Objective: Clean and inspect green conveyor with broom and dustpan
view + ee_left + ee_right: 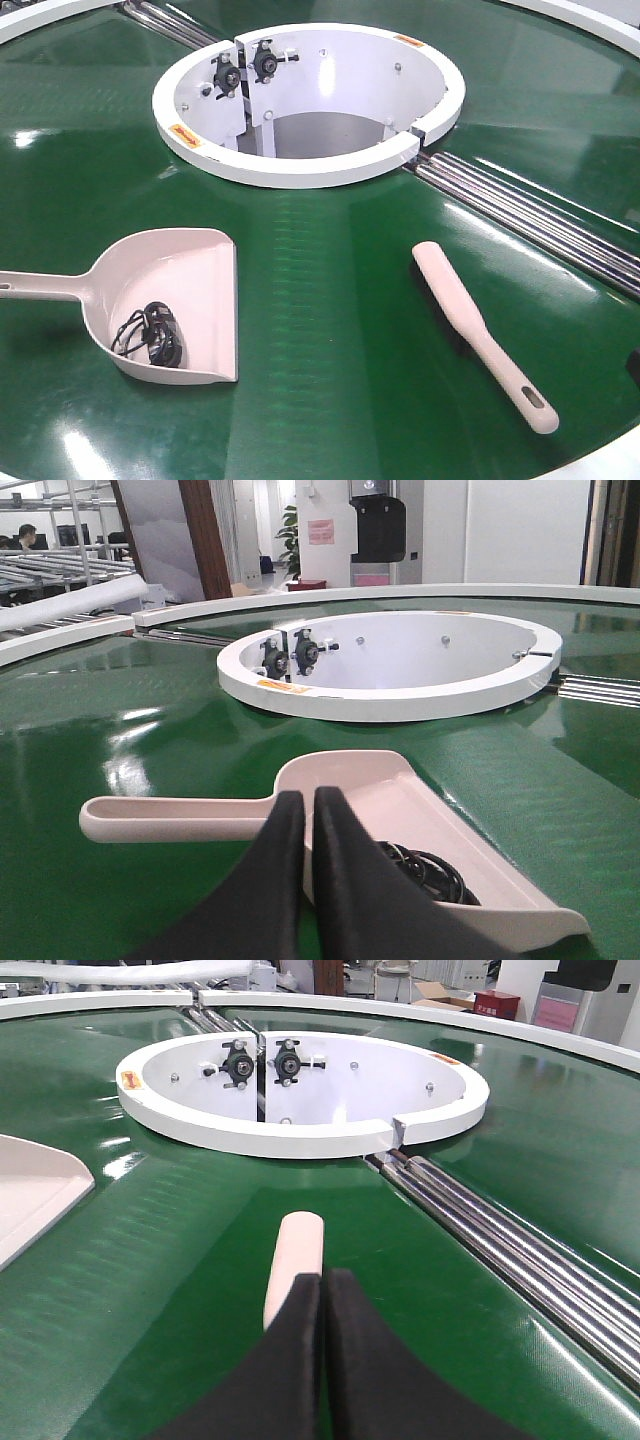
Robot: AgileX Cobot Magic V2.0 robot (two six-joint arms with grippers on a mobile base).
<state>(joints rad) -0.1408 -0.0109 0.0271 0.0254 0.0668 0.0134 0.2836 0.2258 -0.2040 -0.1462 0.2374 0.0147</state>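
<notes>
The green conveyor fills the front view. The pale pink dustpan lies on it at the left, handle pointing left, with a tangle of black cord inside. The broom lies flat on the belt at the right, handle toward the front right. In the left wrist view my left gripper is shut and empty, just short of the dustpan where its handle joins the scoop. In the right wrist view my right gripper is shut and empty, over the near part of the broom.
The white circular hub wall stands behind both tools, with black bearings inside. Silver rollers cross the belt to the right of the broom. The conveyor's white rim runs along the front right. A dark part shows at the right edge.
</notes>
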